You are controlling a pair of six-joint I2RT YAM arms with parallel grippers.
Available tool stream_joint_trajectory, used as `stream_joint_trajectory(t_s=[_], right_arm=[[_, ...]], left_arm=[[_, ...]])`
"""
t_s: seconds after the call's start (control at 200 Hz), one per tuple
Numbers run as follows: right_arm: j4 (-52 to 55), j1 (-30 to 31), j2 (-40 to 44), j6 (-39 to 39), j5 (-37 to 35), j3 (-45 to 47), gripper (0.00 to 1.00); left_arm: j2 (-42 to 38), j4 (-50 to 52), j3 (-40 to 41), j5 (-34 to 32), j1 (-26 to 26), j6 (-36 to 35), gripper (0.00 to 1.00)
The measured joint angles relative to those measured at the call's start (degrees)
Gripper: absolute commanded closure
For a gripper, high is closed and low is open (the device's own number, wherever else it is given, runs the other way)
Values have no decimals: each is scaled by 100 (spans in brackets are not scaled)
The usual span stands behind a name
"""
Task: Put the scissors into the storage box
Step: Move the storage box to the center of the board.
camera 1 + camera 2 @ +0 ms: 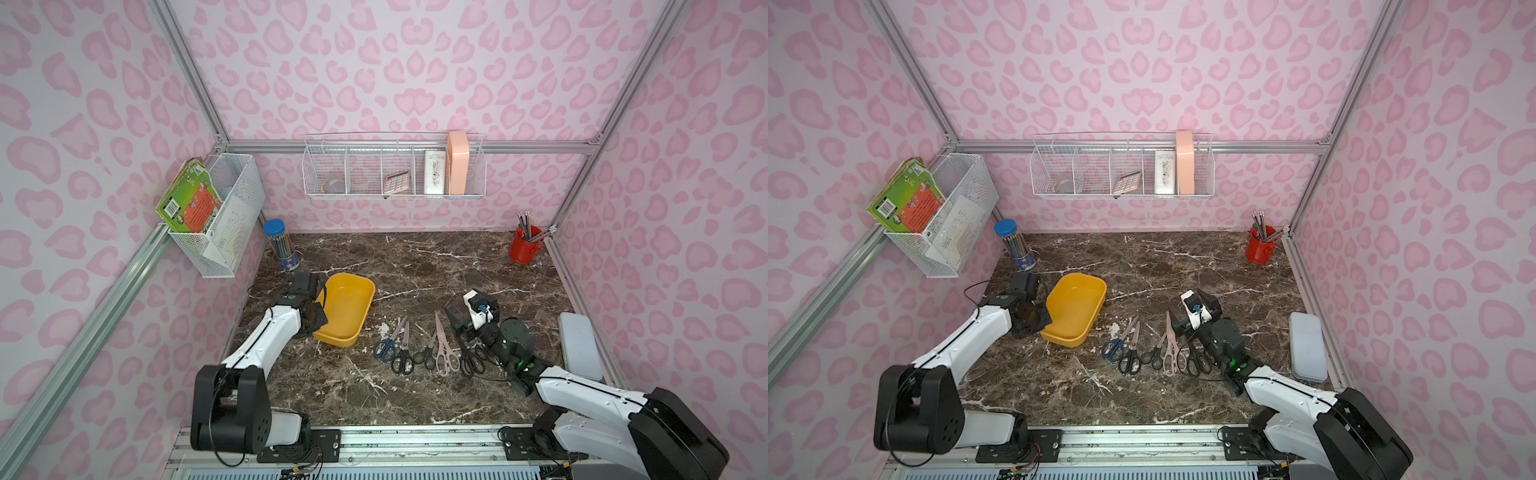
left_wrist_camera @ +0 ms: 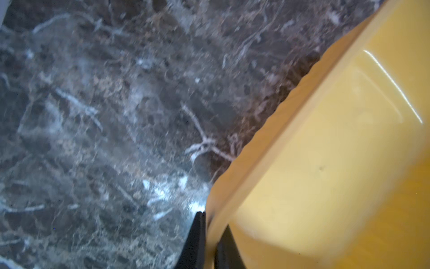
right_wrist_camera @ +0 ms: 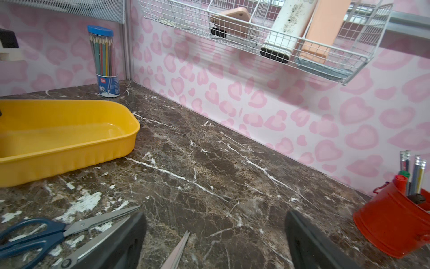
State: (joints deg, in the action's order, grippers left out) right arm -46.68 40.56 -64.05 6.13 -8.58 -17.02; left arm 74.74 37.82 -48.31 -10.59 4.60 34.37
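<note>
The storage box (image 1: 347, 305) is a shallow yellow tray on the marble table, left of centre, with nothing inside it (image 1: 1077, 305). My left gripper (image 1: 319, 315) is shut on its near-left rim; in the left wrist view the two black fingers (image 2: 197, 233) pinch the yellow wall (image 2: 325, 163). Several scissors (image 1: 415, 353) lie in a row right of the box: dark blue (image 1: 384, 348), black (image 1: 402, 362), pale pink (image 1: 444, 353). My right gripper (image 1: 465, 309) hovers open over the blades at the row's right end. A blade tip (image 3: 179, 246) shows between its fingers (image 3: 215, 216).
A pale grey-blue case (image 1: 579, 349) lies by the right edge. A red bucket of pencils (image 1: 525, 249) stands at the back right, and a blue-capped pencil tube (image 1: 282, 245) at the back left. White wire baskets (image 1: 395, 170) hang on the walls.
</note>
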Motion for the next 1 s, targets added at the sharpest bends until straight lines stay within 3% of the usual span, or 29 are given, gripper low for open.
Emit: stream_joint_trajectory(t_s=[0.145,0.29,0.44,0.725,0.855,0.9,1.0], right_arm=[[48,308,-175,-111,13,-111,5],[7,431,-350,-313,-37,-179,5],[-33,562,-562,-396,-63,-275,5],[-90,645,-848,-393,-125,-560,5],[-87,684,-855,-387,-127,-614,5],[-87,684,-855,-352,-140,-619,5],[-74,702,-837,-330,-186,-619,5]], left_arm=[[-1526,411,920,-103,190,682,100],[-2492,739,1403,-334,208,1261,100],[-2632,798,1504,-431,216,1515,100],[-2190,293,1674,-240,216,1644,100],[-2022,164,1550,-205,216,1521,72],[-2009,127,1530,-199,216,1499,56],[-2085,125,1537,-201,216,1534,54]])
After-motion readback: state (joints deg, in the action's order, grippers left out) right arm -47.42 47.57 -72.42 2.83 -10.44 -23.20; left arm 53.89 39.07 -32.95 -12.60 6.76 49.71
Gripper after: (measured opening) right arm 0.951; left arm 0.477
